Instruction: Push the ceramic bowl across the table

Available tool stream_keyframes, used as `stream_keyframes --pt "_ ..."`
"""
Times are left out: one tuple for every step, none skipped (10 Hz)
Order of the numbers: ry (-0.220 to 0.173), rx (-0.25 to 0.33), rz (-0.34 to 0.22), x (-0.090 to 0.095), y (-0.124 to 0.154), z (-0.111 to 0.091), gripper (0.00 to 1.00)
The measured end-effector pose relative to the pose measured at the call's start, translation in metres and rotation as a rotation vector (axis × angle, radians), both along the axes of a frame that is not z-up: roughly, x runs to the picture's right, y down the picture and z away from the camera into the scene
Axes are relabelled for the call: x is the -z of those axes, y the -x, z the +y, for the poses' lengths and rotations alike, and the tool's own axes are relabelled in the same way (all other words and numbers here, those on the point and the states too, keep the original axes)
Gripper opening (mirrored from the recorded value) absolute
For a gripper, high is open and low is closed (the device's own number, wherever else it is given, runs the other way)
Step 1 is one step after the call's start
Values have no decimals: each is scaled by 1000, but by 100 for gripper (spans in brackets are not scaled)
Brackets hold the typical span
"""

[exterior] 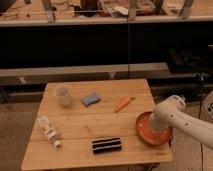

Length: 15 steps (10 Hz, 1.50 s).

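Orange-red ceramic bowl (148, 137): sat near the right front corner of the table (100, 126); gripper (153, 128), fingers slightly apart, was positioned over the bowl's middle, below the white arm (172, 111).

Gripper (151, 127) low on the right of the view. Far behind and above its fingers, along the whole back: a long pale wooden shelf (75, 21), crowded with clutter (120, 7) too blurred to name, crossed by upright metal posts (48, 10). Under that shelf, dark panels (75, 47). Lower again, a pale ledge (75, 71), left to right. Behind the fingers and to their right, dark bulky equipment (182, 62). Well left of the fingers, speckled grey floor (15, 130). Dim, warm light throughout.
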State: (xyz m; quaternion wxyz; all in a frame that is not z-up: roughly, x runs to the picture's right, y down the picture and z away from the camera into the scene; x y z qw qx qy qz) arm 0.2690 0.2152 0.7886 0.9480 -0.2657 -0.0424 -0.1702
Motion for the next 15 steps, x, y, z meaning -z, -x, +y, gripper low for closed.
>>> stream_keyframes --pt "2 4 -1 -1 0 1 19" --pt "3 6 -1 -1 0 1 19" --pt "5 11 -2 -1 0 2 19" --pt "7 16 -3 -2 0 2 19" --pt "8 21 -5 -2 1 3 19" --pt "10 26 -8 -3 2 3 19" --pt "11 32 -11 -4 4 2 19" --pt "12 36 -11 -4 3 3 19" --pt "15 41 -13 -4 3 4 19" --pt "17 46 -15 -4 4 4 19" --pt "19 51 -17 -4 5 4 19" --pt "21 57 -20 -5 6 5 19" --pt "22 62 -23 -6 8 5 19" --pt "23 65 -24 -6 8 5 19" --pt "25 68 -25 -6 8 5 19"
